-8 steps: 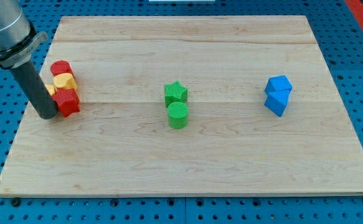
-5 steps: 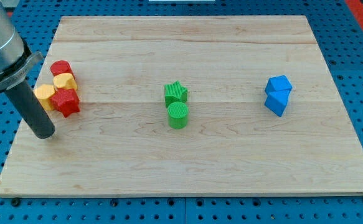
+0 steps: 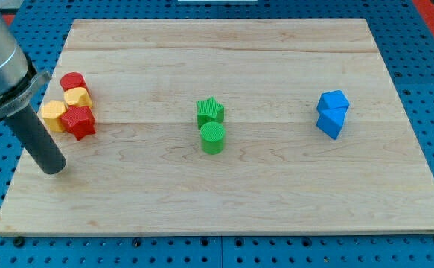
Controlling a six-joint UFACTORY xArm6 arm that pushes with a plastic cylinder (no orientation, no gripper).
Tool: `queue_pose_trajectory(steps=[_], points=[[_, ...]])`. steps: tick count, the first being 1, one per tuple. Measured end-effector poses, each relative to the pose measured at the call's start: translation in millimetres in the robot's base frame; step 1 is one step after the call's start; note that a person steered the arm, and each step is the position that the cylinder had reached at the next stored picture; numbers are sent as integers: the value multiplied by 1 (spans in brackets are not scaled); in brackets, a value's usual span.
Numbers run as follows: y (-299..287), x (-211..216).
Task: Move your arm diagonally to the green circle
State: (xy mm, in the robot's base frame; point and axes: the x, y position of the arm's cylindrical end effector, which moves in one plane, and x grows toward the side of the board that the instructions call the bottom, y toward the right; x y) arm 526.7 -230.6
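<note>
The green circle [image 3: 213,138] stands near the middle of the wooden board [image 3: 276,193], touching the green star [image 3: 210,112] just above it. My tip [image 3: 53,168] rests on the board at the view's left, far to the left of the green circle and slightly lower. It is just below a cluster of a red cylinder [image 3: 72,81], a yellow block [image 3: 77,97], another yellow block [image 3: 52,115] and a red star [image 3: 79,121], and it touches none of them.
Two blue blocks [image 3: 332,113] sit together at the view's right. The board's left edge is close to my tip. Blue pegboard surrounds the board.
My tip has slid down and slightly left, away from the red and yellow cluster, uncovering the left yellow block. No block has moved.
</note>
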Motion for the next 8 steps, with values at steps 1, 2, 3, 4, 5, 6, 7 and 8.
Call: queue_pose_trajectory(steps=[1, 2, 3, 4, 5, 6, 7, 8], points=[[-1, 0], [-1, 0], [7, 5], [30, 5], [69, 5], [122, 5], [178, 5], [198, 4]])
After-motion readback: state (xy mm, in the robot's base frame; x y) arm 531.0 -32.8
